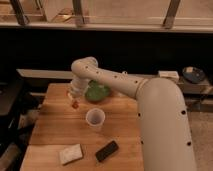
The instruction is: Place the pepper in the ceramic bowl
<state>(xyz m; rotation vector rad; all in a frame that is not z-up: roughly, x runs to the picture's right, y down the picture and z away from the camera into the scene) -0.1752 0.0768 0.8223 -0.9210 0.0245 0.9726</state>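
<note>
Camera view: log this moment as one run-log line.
gripper: shut on pepper, above table | ceramic bowl: beside gripper, pepper not in it | white cup: upright, near bowl
</note>
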